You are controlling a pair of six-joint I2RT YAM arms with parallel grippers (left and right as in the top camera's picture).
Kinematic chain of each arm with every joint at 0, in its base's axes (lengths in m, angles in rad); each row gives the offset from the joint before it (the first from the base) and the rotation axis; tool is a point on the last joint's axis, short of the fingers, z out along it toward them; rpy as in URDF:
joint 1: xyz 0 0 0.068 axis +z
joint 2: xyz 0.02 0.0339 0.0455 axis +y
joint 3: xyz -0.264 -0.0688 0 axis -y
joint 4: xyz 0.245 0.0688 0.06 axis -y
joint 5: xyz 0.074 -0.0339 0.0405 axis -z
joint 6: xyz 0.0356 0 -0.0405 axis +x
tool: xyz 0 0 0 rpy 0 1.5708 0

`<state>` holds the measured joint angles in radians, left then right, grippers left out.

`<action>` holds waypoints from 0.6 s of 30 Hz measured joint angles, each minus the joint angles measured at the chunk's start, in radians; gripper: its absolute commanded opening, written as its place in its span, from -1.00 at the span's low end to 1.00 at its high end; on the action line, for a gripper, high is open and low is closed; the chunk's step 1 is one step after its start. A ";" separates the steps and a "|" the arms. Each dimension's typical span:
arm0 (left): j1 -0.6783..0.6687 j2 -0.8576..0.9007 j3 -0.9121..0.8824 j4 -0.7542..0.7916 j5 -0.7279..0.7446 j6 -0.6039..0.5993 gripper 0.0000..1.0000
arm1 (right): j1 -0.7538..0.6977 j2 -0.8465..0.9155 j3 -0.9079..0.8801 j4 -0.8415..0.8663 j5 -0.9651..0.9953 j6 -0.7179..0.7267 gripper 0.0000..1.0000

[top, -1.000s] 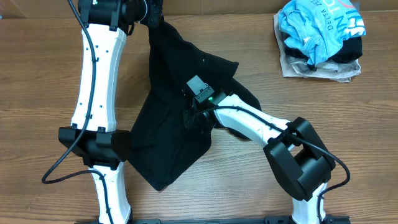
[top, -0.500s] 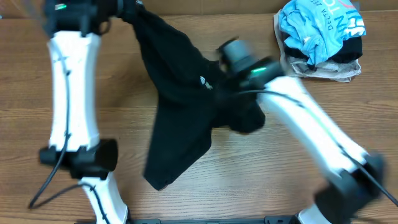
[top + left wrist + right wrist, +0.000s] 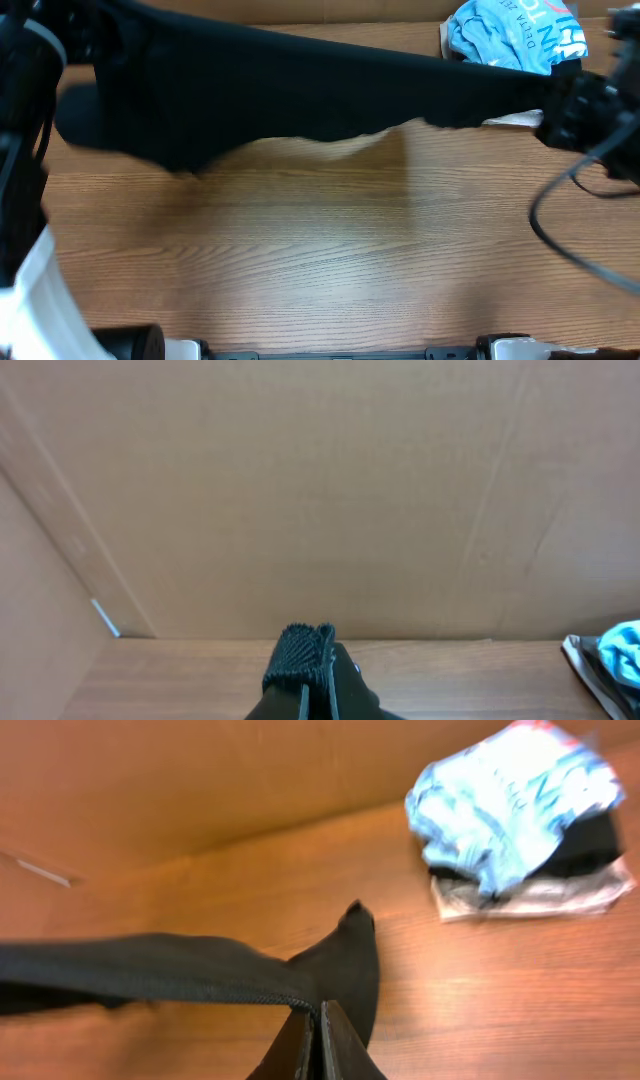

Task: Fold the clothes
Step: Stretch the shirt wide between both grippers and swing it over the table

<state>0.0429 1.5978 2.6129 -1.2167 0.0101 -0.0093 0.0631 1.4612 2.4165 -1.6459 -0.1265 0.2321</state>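
Note:
The black shirt (image 3: pixel 300 90) is stretched in the air as a wide band across the top of the overhead view, blurred, above the wooden table (image 3: pixel 320 260). My left gripper (image 3: pixel 312 660) is shut on a bunched ribbed edge of the shirt (image 3: pixel 300 650); in the overhead view it is hidden at the far left. My right gripper (image 3: pixel 318 1020) is shut on the shirt's other edge (image 3: pixel 200 975), which runs taut to the left; the right arm (image 3: pixel 585 105) shows at the far right of the overhead view.
A pile with a light blue tee (image 3: pixel 515 35) over dark and beige garments sits at the table's back right, also in the right wrist view (image 3: pixel 520 810). A cardboard wall (image 3: pixel 320 490) stands behind the table.
Both arms have swung apart and upward, lifting the shirt off the table and pulling it out into a long taut band. The right arm moved from the middle to the far right.

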 measured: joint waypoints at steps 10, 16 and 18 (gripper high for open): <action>0.000 -0.191 0.001 -0.199 -0.103 0.000 -0.92 | -0.005 -0.109 0.108 -0.050 0.000 -0.027 -0.93; 0.000 -0.219 0.006 -0.280 -0.225 0.000 -0.92 | -0.005 -0.150 0.108 -0.051 -0.010 -0.027 -0.93; 0.000 -0.219 0.006 -0.291 -0.278 0.000 -0.92 | -0.005 -0.158 0.106 -0.052 -0.019 -0.027 -0.93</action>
<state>0.0429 1.3792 2.6186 -1.5078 -0.2684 -0.0097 0.0586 1.3037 2.5225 -1.6978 -0.1459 0.2050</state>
